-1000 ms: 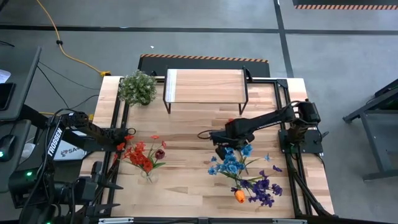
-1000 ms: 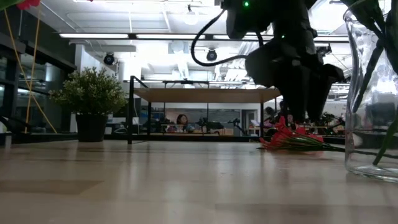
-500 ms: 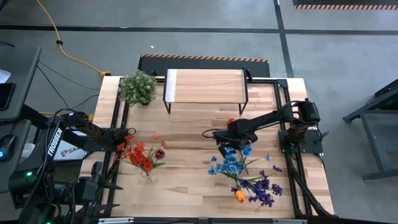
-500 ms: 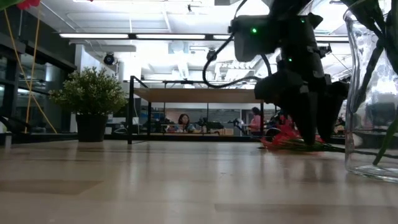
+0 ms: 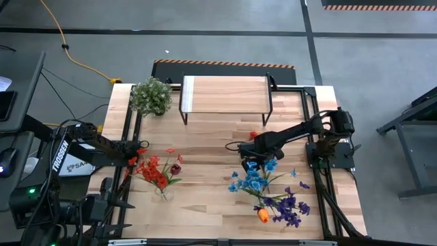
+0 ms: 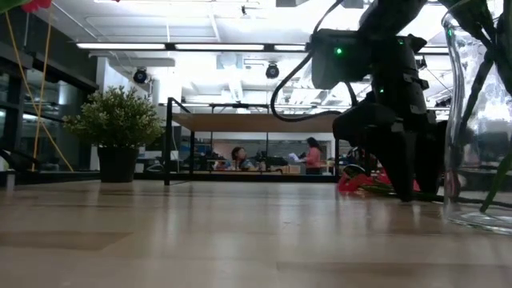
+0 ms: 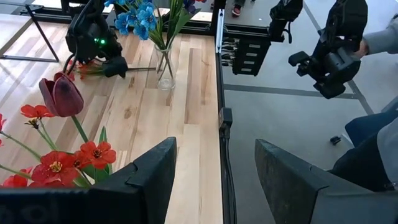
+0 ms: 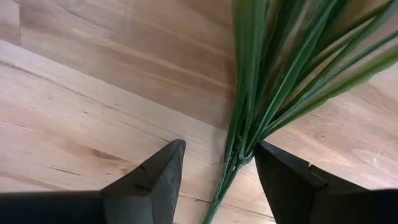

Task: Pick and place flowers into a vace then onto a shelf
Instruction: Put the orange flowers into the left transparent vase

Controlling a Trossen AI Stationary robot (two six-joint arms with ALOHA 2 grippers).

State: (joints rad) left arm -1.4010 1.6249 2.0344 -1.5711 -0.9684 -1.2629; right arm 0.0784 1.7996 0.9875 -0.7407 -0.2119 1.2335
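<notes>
Right pincer point(image 8: 214, 163) low, parted, straddling green stems point(image 8: 249, 118) on table.

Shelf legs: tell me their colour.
Black, thin metal under the shelf; clearest in the high view.

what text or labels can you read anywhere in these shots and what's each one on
"TROSSEN", white letters, partly cut off, on the left arm in the high view.
A second white label just beside it, beginning "SA", is too small to read.
No other readable text in the low or wrist views.
</notes>
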